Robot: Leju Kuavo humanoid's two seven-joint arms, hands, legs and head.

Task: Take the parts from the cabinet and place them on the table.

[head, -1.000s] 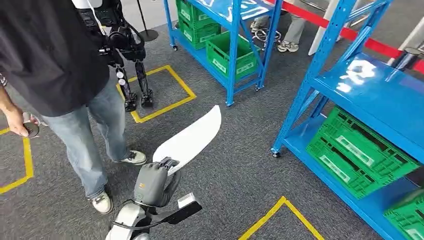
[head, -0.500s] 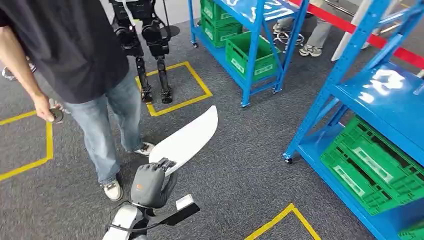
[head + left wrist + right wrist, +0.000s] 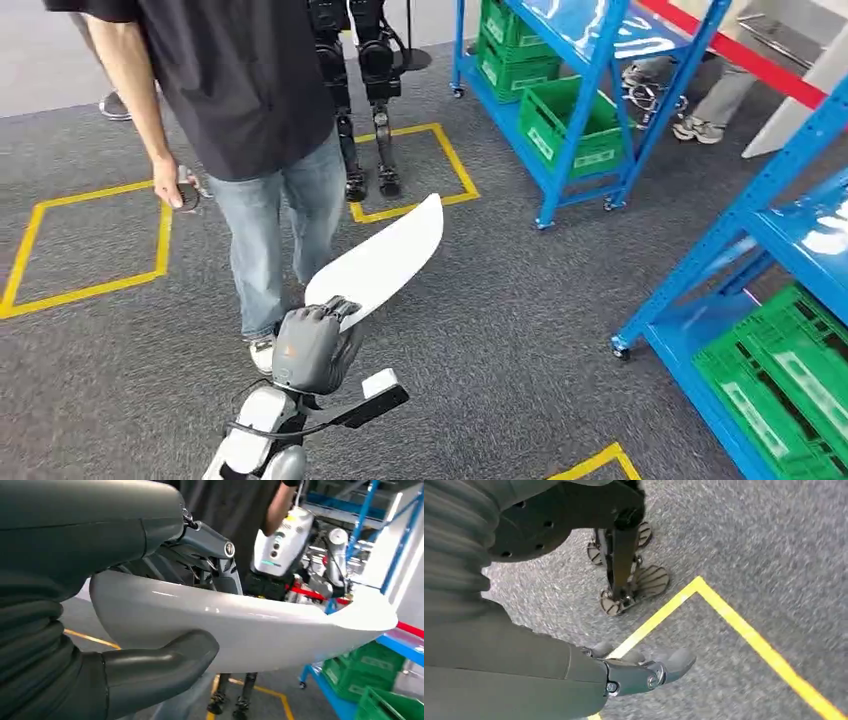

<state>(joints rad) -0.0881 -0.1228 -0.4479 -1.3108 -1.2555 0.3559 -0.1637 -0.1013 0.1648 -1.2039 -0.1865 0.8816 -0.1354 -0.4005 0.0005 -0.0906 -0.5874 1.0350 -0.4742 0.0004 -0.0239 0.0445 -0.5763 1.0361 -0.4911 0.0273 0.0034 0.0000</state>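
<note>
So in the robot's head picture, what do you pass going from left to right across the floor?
Yellow floor square → person in jeans → white curved part held by the left hand → blue rack with green crates → nearer blue rack.

long white curved part [image 3: 380, 264], held above carpet

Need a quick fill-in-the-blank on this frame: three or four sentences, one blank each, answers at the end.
1. The left hand holds a long white part, and its colour is ____.
2. The crates on the blue shelving are ____ in colour.
3. The squares marked on the grey carpet are outlined in ____ tape.
4. The person beside the robot wears blue jeans and a ____ shirt.

Missing words: white; green; yellow; black
</note>
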